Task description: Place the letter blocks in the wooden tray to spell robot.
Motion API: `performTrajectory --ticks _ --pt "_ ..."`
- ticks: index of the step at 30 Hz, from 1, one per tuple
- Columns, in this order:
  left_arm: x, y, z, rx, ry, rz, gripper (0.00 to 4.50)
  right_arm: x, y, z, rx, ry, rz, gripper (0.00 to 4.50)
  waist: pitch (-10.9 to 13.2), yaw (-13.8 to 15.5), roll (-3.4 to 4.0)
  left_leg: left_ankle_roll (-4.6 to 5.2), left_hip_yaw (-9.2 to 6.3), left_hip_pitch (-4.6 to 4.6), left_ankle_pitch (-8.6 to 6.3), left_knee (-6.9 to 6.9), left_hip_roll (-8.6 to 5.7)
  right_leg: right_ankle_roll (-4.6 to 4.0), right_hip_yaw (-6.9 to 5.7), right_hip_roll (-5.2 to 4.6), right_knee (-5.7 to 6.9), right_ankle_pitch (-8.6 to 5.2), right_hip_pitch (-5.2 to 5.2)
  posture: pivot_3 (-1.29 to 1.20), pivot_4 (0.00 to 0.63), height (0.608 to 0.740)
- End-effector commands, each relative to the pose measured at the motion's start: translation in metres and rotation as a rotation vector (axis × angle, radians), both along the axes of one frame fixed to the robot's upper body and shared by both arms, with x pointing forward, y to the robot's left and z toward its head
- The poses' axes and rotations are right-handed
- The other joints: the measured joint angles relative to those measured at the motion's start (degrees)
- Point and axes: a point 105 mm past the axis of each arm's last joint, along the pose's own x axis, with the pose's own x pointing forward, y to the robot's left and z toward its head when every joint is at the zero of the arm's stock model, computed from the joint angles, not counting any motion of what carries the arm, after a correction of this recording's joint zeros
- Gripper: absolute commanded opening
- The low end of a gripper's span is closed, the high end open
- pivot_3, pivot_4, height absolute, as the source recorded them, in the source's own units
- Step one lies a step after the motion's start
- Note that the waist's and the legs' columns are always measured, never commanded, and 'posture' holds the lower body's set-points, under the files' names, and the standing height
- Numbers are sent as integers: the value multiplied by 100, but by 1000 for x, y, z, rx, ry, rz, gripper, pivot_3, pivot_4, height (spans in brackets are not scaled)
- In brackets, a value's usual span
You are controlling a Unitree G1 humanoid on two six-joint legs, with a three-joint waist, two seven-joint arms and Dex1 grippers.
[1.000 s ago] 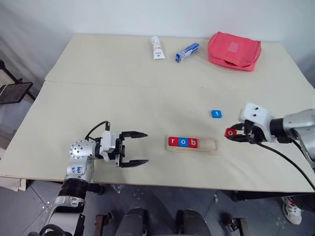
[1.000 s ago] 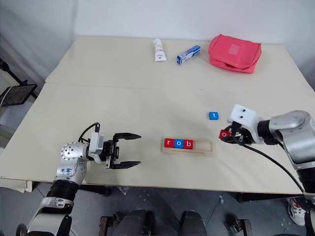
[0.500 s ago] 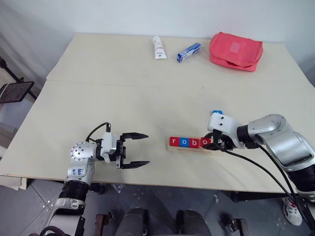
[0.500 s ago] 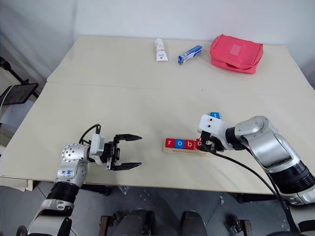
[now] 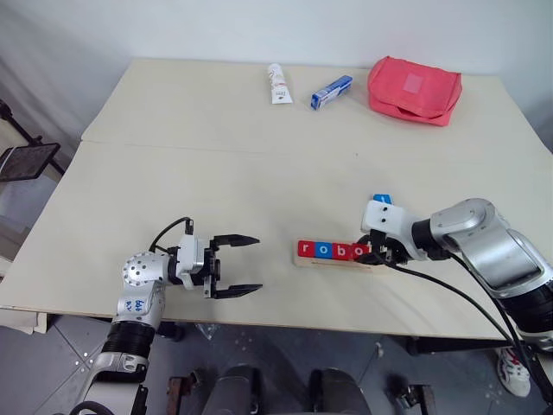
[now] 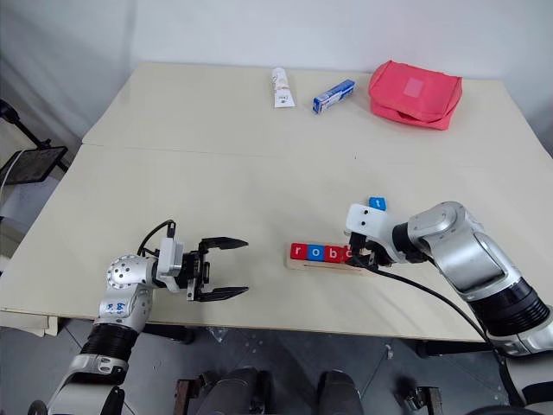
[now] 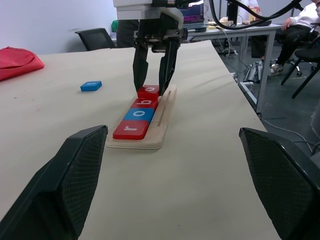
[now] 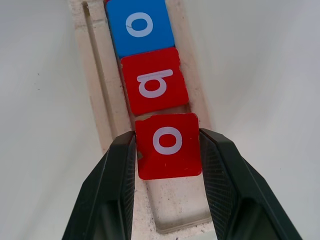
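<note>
The right end effector (image 8: pixel 167 200) pinches a red "o" block (image 8: pixel 169 146) between its fingers, holding it in the wooden tray (image 7: pixel 162 120) right after the r, o and b blocks (image 5: pixel 325 250). The blue "t" block (image 7: pixel 91 86) lies on the counter (image 5: pixel 216 173) at about one o'clock from the tray. The left end effector (image 5: pixel 242 264), spread wide, hovers at nine o'clock, well apart.

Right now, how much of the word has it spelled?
Three tiles, r, o, b, sit in the wooden tray. The right gripper is shut on the red o, setting it in fourth. The blue t lies on the table. The left gripper is open.
</note>
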Motion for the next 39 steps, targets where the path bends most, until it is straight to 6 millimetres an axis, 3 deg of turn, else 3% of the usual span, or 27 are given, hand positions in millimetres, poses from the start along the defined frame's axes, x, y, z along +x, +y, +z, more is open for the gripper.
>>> performTrajectory --ticks 1,8,15,23,27,37,39 --pt "-3 1 3 -6 -23 2 4500 -1 5 8 0 -23 31 2214 0 -1 0 0 0 0 0 0 0 0 0 0 0 0 0 0 150 740" --pt "-1 0 3 -5 -24 4 4500 -2 3 11 -6 -25 32 4448 0 0 0 0 0 0 0 0 0 0 0 0 0 0 0 0 150 740" --pt "1 -1 4 -7 -23 1 4500 -2 -9 25 29 -71 -47 4448 0 7 0 0 0 0 0 0 0 0 0 0 0 0 0 0 150 740" --pt "5 -3 4 -7 -21 -9 4500 -13 -31 24 41 -69 -140 4448 0 23 0 0 0 0 0 0 0 0 0 0 0 0 2 0 150 740" --pt "7 -7 5 -10 -23 -25 4500 -18 -38 16 49 -57 -172 3577 0 20 0 0 0 0 0 0 -1 0 0 -1 -1 0 2 0 150 740" --pt "7 -7 5 -11 -25 -33 4500 -13 -39 8 75 -60 -197 122 0 10 0 0 3 1 0 0 1 0 -1 0 -1 0 2 0 150 740" --pt "6 -6 5 -10 -25 -30 4500 -12 -37 5 82 -57 -195 52 0 9 0 0 2 1 0 0 1 0 -1 0 -1 0 2 0 150 740"
